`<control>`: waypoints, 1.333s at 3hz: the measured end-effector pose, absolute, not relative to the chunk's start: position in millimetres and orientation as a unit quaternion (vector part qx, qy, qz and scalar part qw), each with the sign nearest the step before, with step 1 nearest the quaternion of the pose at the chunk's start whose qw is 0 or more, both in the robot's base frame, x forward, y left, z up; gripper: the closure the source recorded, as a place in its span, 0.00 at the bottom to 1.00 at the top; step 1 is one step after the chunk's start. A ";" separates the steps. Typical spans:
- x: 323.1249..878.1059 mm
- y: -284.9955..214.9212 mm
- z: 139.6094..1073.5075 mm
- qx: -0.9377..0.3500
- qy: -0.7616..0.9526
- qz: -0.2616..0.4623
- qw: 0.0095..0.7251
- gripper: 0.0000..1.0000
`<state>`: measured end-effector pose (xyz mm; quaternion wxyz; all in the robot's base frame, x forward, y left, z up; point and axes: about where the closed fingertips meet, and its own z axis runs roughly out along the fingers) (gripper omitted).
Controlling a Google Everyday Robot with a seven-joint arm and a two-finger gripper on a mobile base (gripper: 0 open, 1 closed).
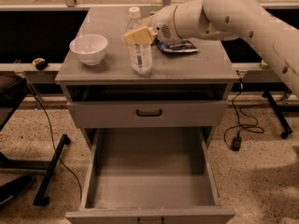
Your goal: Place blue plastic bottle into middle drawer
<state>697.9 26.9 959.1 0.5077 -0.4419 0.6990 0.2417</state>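
The blue plastic bottle (141, 55), clear with a white cap and a pale label, stands upright on the grey cabinet top (112, 66), right of the white bowl. My gripper (139, 35) reaches in from the right and is closing on the bottle's upper body, just under its shoulder. The bottle's base still rests on the top. The middle drawer (149, 185) is pulled fully out below and shows a bare grey tray inside.
A white bowl (88, 48) sits at the left of the cabinet top. A dark blue packet (180, 46) lies behind my arm. A shallower drawer with a black handle (149, 112) is shut above the open one. Cables and stand legs lie on the floor on both sides.
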 end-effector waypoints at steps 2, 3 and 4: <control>664.4 -9.9 956.7 -0.431 0.632 0.363 0.532 0.96; 604.9 -37.6 957.4 -0.451 0.565 0.410 0.556 1.00; 590.7 -71.6 967.1 -0.462 0.548 0.376 0.587 1.00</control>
